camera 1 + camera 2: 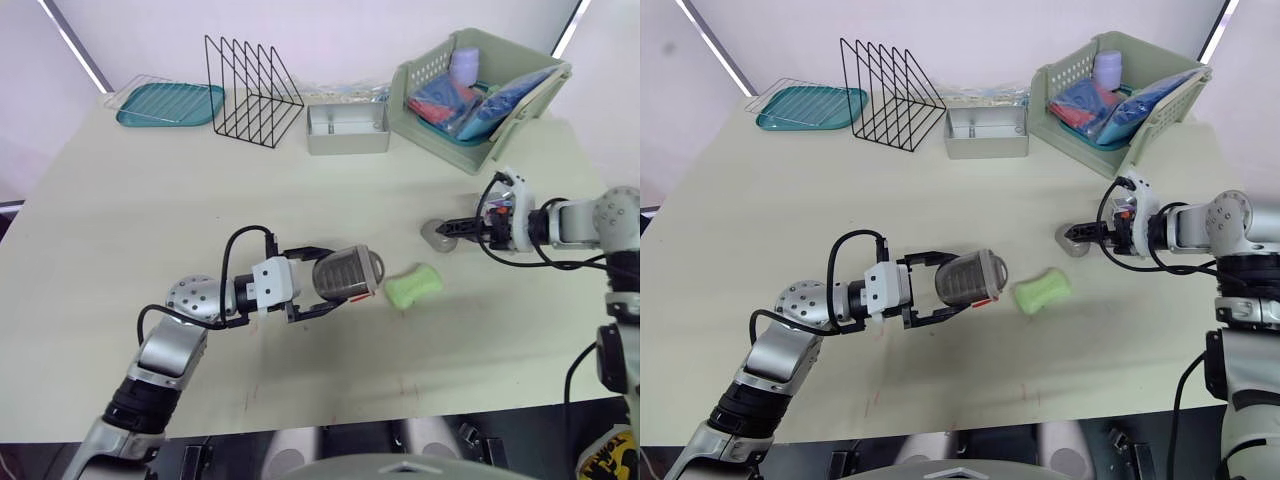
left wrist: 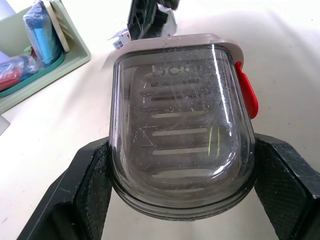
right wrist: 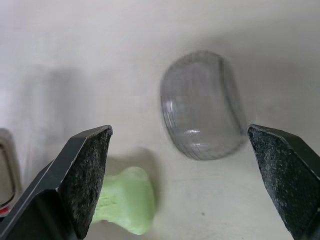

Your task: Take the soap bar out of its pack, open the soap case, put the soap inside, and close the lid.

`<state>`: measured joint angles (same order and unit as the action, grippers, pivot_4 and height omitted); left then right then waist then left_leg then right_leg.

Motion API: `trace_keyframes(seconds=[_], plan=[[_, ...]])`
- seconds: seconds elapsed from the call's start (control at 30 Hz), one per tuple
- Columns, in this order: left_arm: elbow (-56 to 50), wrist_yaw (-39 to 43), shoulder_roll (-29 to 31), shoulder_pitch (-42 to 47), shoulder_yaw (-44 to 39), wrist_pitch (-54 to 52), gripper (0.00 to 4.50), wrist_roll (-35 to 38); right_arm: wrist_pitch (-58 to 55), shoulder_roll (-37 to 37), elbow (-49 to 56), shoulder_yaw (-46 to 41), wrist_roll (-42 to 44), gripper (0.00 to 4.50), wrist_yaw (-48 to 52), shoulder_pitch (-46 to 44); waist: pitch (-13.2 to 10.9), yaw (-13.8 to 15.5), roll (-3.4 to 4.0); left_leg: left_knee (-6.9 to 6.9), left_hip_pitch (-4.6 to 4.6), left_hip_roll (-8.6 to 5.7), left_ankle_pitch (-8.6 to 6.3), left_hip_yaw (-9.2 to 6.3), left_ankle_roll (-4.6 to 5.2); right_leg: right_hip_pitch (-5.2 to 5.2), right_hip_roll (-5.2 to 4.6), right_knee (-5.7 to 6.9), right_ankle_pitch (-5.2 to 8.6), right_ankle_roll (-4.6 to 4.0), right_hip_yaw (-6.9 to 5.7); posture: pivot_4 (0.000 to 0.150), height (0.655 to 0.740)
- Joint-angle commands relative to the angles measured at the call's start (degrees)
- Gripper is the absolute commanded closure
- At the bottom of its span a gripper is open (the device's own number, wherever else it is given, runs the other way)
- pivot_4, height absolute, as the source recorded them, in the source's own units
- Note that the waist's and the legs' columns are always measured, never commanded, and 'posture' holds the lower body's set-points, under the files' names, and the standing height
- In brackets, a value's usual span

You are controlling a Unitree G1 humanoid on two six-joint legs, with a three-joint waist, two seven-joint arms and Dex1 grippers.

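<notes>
Here, pale table [image 1: 150, 220]: left tool [image 1: 335, 281] grips soap case [image 1: 352, 272]; right tool [image 1: 455, 228] spread.

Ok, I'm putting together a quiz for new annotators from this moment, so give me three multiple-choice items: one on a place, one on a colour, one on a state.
1. Where does the green soap bar lie?
A) in the teal tray
B) on the table, between the two grippers
C) in the wire rack

2. What colour is the latch on the soap case?
A) red
B) blue
C) yellow

3. How is the right gripper?
A) shut on the soap
B) shut on nothing
C) open

Answers:
1 B, it lies bare on the tabletop.
2 A, a red tab shows on the case clamped in the left gripper.
3 C, its fingers stand wide apart, with a clear domed piece beyond them.
</notes>
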<state>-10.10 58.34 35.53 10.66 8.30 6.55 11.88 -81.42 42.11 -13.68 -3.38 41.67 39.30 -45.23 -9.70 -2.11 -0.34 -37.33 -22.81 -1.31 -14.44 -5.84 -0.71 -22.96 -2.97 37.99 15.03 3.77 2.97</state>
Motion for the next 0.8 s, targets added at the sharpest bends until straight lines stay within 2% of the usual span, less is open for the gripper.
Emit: trace_keyframes(seconds=[0.03,0.1,0.13,0.2,0.3,0.43,0.8], plan=[[-1.0,-0.4,0.2,0.4,-1.4,0.5,1.05,0.7,17.3,5.7,10.8,-0.6,-1.7,0.01,13.2,9.0,0.0,0.5,-0.01,0.0,-0.03,-0.01,0.0,-0.04,0.0,0.01,-0.01,-0.02,0.0,0.0,-0.05,0.15,0.74],[-0.8,-0.2,0.3,0.5,-1.5,0.6,1.05,0.8,29.7,8.2,13.1,-0.2,-5.4,0.01,19.7,15.6,0.0,0.8,-0.01,-0.03,-0.06,-0.04,-0.01,-0.07,0.01,0.03,-0.04,-0.06,0.01,0.02,-0.1,0.15,0.74],[-0.6,-0.1,0.4,0.6,-1.6,0.6,1.05,0.8,39.6,8.7,13.9,-1.0,-7.6,0.01,24.8,20.5,0.0,0.8,-0.01,-0.04,-0.06,-0.04,-0.01,-0.06,0.02,0.03,-0.04,-0.06,0.01,0.02,-0.09,0.15,0.74],[-0.4,0.2,0.6,0.8,-1.7,0.4,1.05,0.9,54.0,8.1,14.7,-2.9,-10.8,0.01,29.8,27.5,0.0,1.1,-0.04,-0.06,-0.03,-0.04,-0.01,0.0,0.02,0.03,-0.05,-0.04,0.0,0.03,-0.05,0.15,0.74],[0.1,1.7,1.5,1.3,-1.3,-0.6,1.05,1.1,69.0,2.1,16.2,-6.8,-9.7,0.01,34.0,34.6,0.0,0.4,-0.01,-0.06,0.12,0.06,-0.01,0.14,0.01,0.04,0.0,0.05,0.0,0.05,0.03,0.15,0.74],[0.6,3.7,2.5,2.4,-0.5,-2.1,1.05,1.0,86.5,-2.2,15.4,-5.0,-13.3,0.01,41.1,40.6,0.0,-0.1,0.0,-0.04,0.15,0.14,-0.01,0.09,0.01,0.05,0.1,0.06,0.0,0.04,0.03,0.15,0.74],[2.1,7.7,6.1,7.0,0.5,-9.0,1.05,0.6,93.3,-7.8,14.1,-3.8,-12.8,0.01,41.4,45.2,0.0,0.2,-0.01,-0.06,0.15,0.09,-0.01,0.08,0.0,0.06,0.06,0.05,-0.01,0.03,0.06,0.15,0.74]])
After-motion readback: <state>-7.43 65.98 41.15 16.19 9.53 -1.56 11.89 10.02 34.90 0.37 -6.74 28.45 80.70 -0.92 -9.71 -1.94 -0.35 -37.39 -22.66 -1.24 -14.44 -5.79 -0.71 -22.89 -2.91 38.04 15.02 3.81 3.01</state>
